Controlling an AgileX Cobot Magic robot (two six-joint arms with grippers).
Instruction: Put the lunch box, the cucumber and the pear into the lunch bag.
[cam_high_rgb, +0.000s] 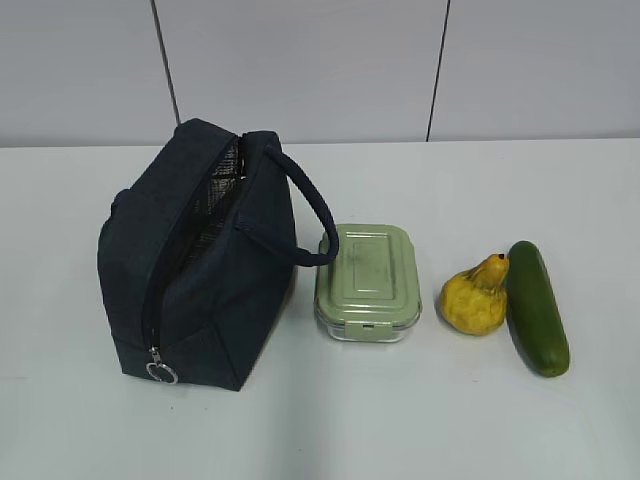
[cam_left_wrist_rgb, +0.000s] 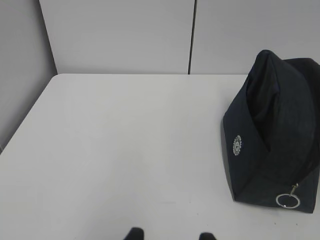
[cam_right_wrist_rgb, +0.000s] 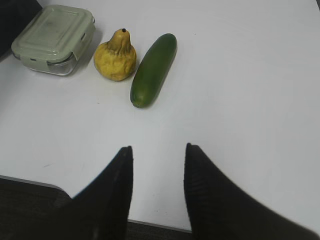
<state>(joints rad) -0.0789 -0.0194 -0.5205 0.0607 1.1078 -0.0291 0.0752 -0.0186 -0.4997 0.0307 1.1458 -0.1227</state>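
The navy lunch bag (cam_high_rgb: 195, 265) stands at the left with its zipper open and silvery lining showing; its silver ring pull (cam_high_rgb: 161, 372) hangs at the front bottom. It also shows in the left wrist view (cam_left_wrist_rgb: 272, 135). The lunch box (cam_high_rgb: 367, 282) with the sage-green lid sits right of the bag, then the yellow pear (cam_high_rgb: 476, 298) and the dark green cucumber (cam_high_rgb: 537, 307). The right wrist view shows the lunch box (cam_right_wrist_rgb: 54, 39), the pear (cam_right_wrist_rgb: 115, 56) and the cucumber (cam_right_wrist_rgb: 153, 69). My left gripper (cam_left_wrist_rgb: 170, 234) is open, empty, left of the bag. My right gripper (cam_right_wrist_rgb: 157, 150) is open, empty, near the table's front edge.
The white table (cam_high_rgb: 480, 200) runs to a grey panelled wall (cam_high_rgb: 300, 60) at the back. The bag's looped handle (cam_high_rgb: 305, 215) arches over towards the lunch box. The table's front edge (cam_right_wrist_rgb: 30, 181) shows under my right gripper.
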